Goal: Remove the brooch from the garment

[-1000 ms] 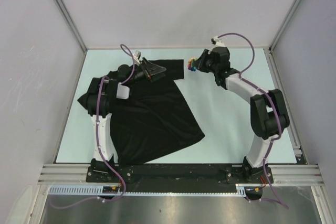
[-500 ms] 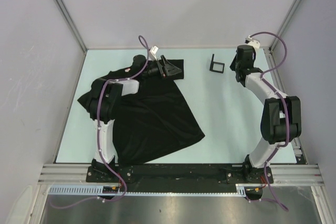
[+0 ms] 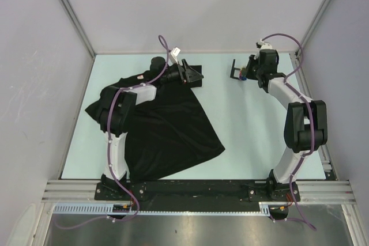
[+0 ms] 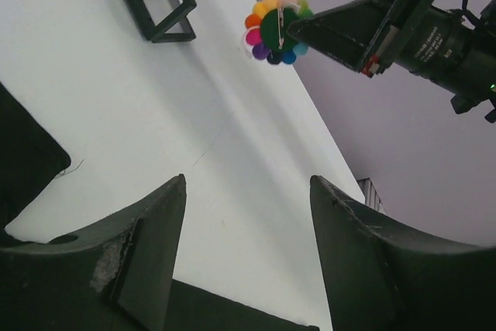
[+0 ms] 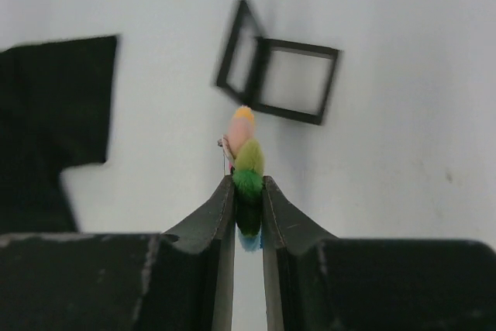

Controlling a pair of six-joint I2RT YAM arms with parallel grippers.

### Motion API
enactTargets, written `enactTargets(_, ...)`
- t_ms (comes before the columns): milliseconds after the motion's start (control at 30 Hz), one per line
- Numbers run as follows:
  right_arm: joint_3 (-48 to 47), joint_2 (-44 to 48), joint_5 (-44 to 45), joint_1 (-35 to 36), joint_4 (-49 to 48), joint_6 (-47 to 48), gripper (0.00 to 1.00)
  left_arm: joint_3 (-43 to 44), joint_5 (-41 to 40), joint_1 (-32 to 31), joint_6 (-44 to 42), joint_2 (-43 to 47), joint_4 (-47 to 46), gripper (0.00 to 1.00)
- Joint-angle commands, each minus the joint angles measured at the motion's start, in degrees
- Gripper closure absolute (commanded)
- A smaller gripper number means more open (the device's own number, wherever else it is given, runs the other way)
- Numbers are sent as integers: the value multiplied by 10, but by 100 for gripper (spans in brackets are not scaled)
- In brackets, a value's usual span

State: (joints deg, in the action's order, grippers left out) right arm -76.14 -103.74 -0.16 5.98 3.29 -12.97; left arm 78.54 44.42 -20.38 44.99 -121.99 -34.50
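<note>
The brooch, a tiny multicoloured ornament, is pinched between my right gripper's fingers and held off the table. In the left wrist view the brooch shows as a ring of coloured dots at the right gripper's tip. From above, the right gripper is at the far right of the table, apart from the garment, a black T-shirt spread at the left. My left gripper is open and empty over the shirt's far right corner, jaws wide.
A small black square frame stands on the pale table just left of the right gripper; it also shows in the left wrist view and the right wrist view. Grey walls close the far side and both sides.
The right gripper carried the brooch away from the shirt to the far right, then came back a little toward the black frame. The left gripper slid right along the shirt's far edge.
</note>
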Motion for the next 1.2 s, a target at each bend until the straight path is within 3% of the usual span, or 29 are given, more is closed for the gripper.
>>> enactTargets(0,19,35,-203,23,-69,108,100,15,10,-4,-43,41,2,28)
enactTargets(67,20,22,-236,38,-77,120,100,9,-13,-4,-81,60,50,28)
enactTargets(233,53,20,-200,83,-128,201,100,5,-57,-3,-143,91,116,30)
enactTargets(367,54,13,-127,91,-148,250,100,21,-61,-2,-143,74,133,30)
enactTargets(467,53,11,-23,110,-143,358,100,28,-75,-1,-156,69,159,30)
enactTargets(533,53,15,2,105,-126,398,100,27,-87,0,-163,73,161,29)
enactTargets(633,65,24,-66,70,-81,484,100,21,-88,0,-158,74,142,29)
enactTargets(900,156,4,-66,52,-238,734,100,1,-78,8,-125,71,74,29)
enactTargets(1167,156,-39,-106,11,-342,793,100,-25,-48,37,-72,68,-2,29)
